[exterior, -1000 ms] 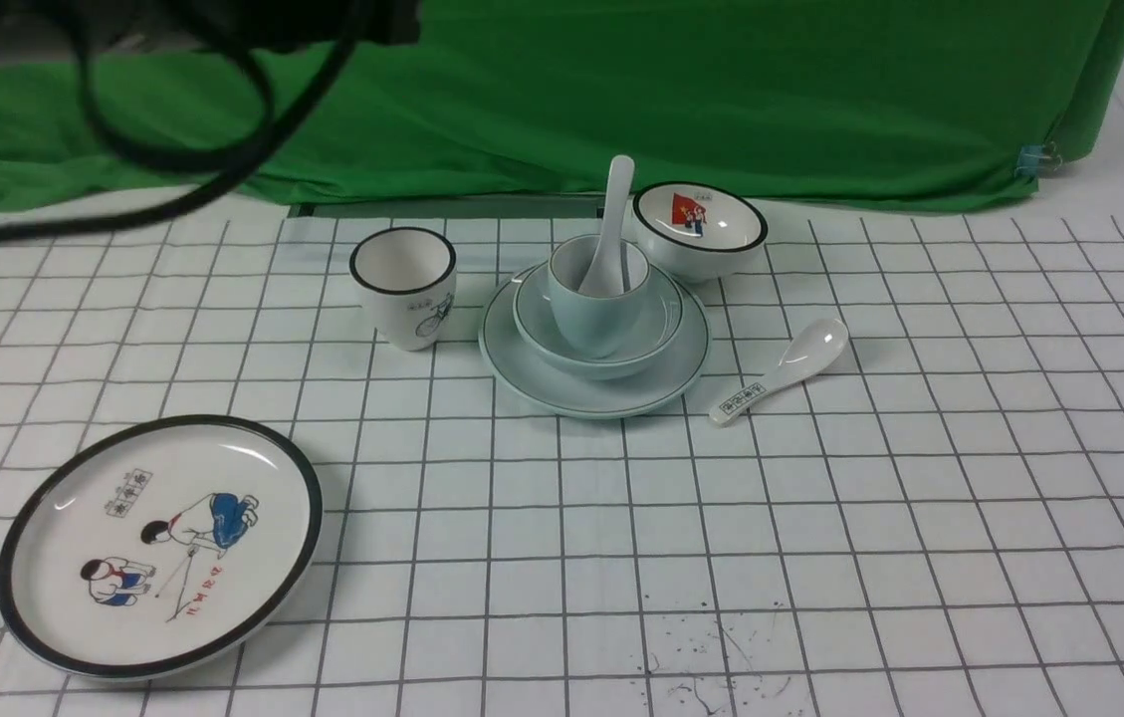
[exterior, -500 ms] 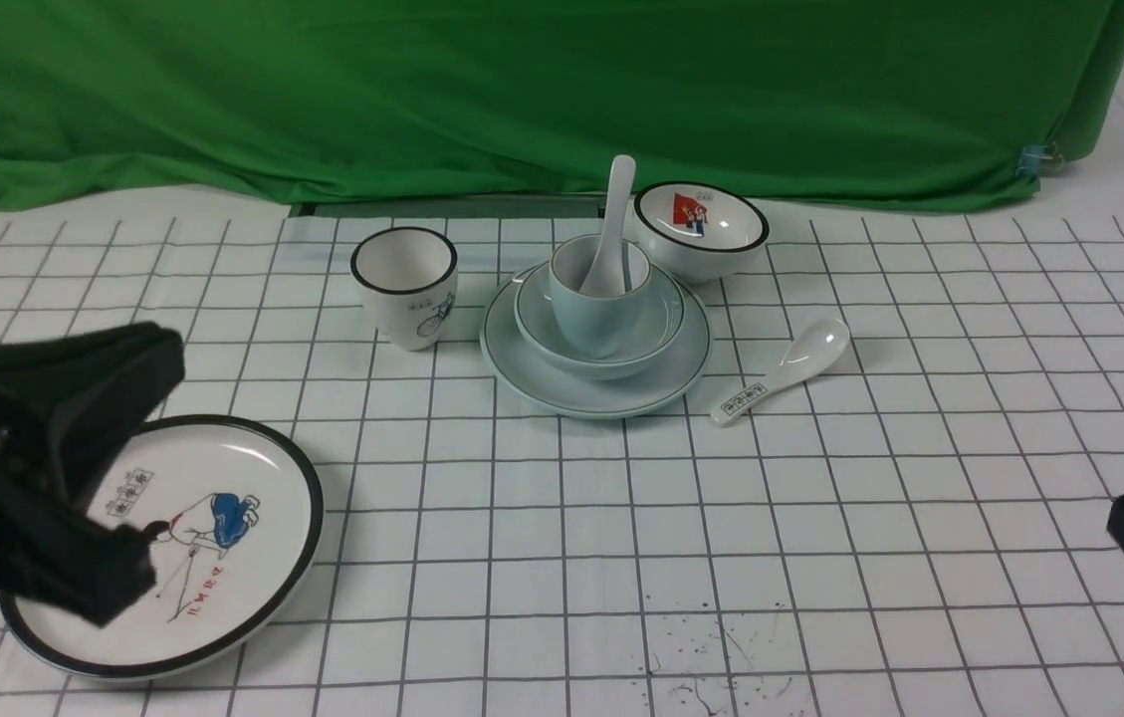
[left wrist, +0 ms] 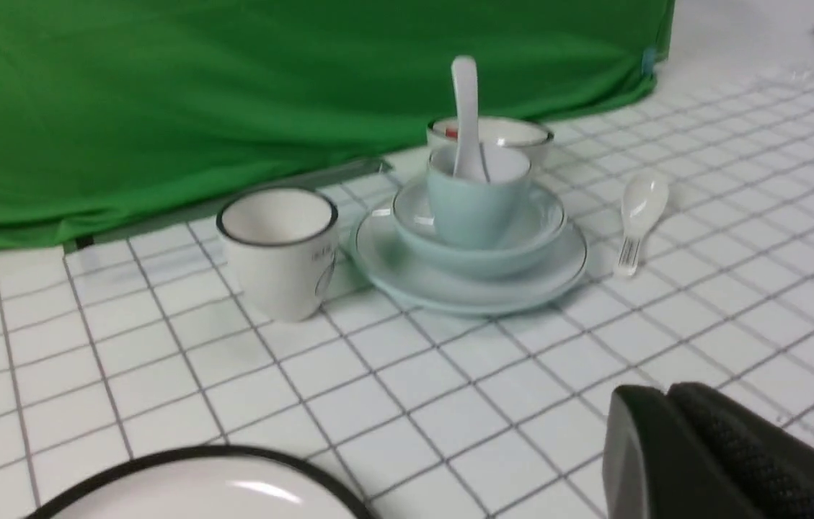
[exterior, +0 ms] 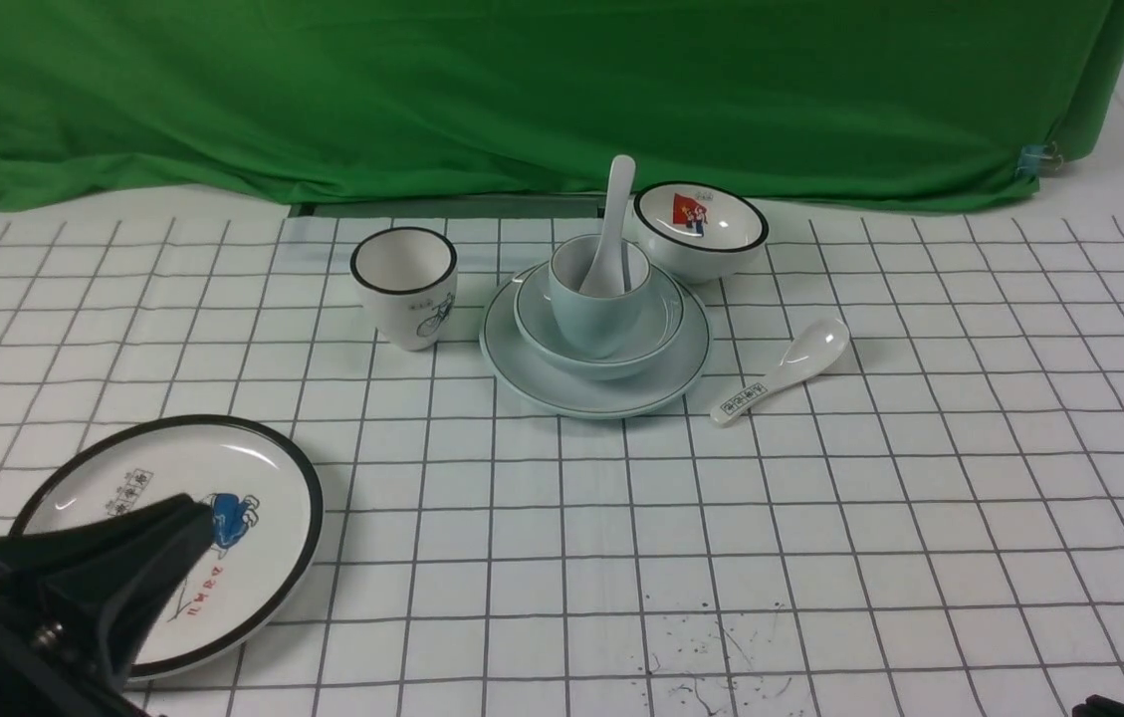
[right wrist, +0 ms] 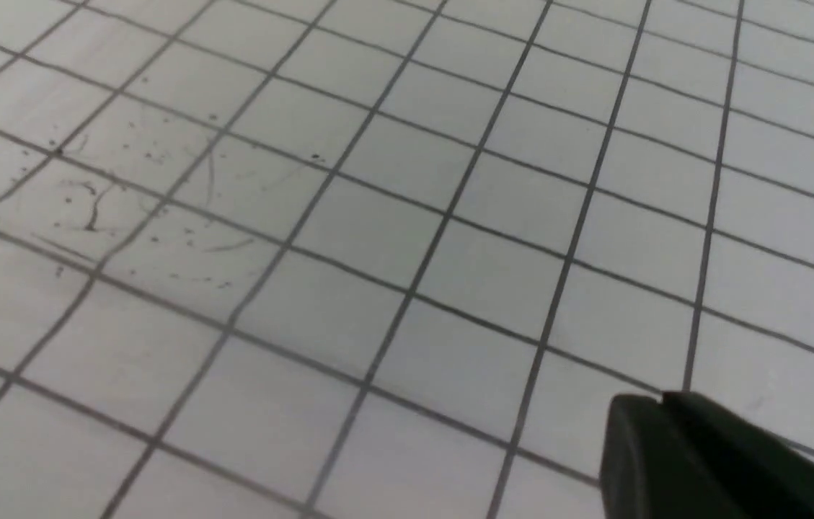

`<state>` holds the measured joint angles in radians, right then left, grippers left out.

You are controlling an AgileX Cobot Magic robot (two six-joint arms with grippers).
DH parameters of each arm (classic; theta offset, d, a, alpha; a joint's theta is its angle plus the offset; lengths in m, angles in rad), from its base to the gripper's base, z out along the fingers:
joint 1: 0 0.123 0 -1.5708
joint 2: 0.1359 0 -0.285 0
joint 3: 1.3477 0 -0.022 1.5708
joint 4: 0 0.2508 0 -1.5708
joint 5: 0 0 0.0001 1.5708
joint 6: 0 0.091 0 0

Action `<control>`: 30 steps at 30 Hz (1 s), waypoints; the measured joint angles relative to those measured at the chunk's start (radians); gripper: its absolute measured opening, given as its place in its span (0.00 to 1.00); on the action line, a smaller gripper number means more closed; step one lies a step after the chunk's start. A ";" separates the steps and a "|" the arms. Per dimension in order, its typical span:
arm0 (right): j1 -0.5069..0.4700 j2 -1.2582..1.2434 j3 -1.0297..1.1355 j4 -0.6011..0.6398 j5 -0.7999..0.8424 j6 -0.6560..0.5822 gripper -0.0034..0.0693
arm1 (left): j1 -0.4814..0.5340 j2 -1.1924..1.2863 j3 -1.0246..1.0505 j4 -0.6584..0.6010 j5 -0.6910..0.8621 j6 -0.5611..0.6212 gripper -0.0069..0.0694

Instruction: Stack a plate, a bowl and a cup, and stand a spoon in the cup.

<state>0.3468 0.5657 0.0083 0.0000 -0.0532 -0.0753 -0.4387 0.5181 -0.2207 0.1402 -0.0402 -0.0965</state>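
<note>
My left gripper (exterior: 74, 588) had dropped low over the cartoon plate (exterior: 268, 478), well clear of the stack; my right gripper (right wrist: 724, 461) had nearly left the front view. Both sets of jaws looked closed and empty, though blur leaves doubt. The spoon (exterior: 611, 229) stood in the cup (exterior: 598, 299), cup in the bowl (exterior: 656, 334), bowl on the plate (exterior: 681, 373): finished, I judged. The bicycle cup (exterior: 404, 287), picture bowl (exterior: 701, 231) and patterned spoon (exterior: 781, 370) flanked the stack on the tabletop (exterior: 820, 518), blocking nothing.
</note>
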 joint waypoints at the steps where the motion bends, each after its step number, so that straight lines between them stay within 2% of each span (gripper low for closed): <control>1: 0.000 0.000 0.000 0.000 -0.002 0.000 0.15 | 0.000 0.000 0.008 0.010 0.002 0.002 0.05; 6: 0.000 0.000 0.000 0.000 -0.004 0.000 0.17 | 0.000 0.000 0.028 -0.005 -0.008 -0.019 0.05; 9: 0.000 0.000 0.000 0.000 -0.004 0.000 0.18 | 0.009 -0.048 0.084 -0.026 -0.070 -0.034 0.05; 15: 0.000 0.000 0.000 0.000 -0.004 0.000 0.20 | 0.141 -0.217 0.218 -0.030 -0.128 -0.026 0.05; 18: 0.000 0.000 0.000 0.000 -0.004 0.000 0.21 | 0.243 -0.366 0.222 -0.037 0.018 0.012 0.05; 22: 0.000 0.000 0.000 0.000 -0.004 0.000 0.22 | 0.312 -0.506 0.227 -0.140 0.233 0.040 0.05; 25: 0.000 0.000 0.000 0.000 -0.003 0.000 0.24 | 0.332 -0.516 0.228 -0.163 0.286 0.112 0.05; 30: 0.000 0.000 0.000 0.000 -0.004 0.001 0.25 | 0.337 -0.516 0.228 -0.173 0.289 0.185 0.05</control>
<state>0.3468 0.5657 0.0083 0.0000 -0.0573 -0.0744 -0.1020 0.0024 0.0070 -0.0324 0.2491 0.0888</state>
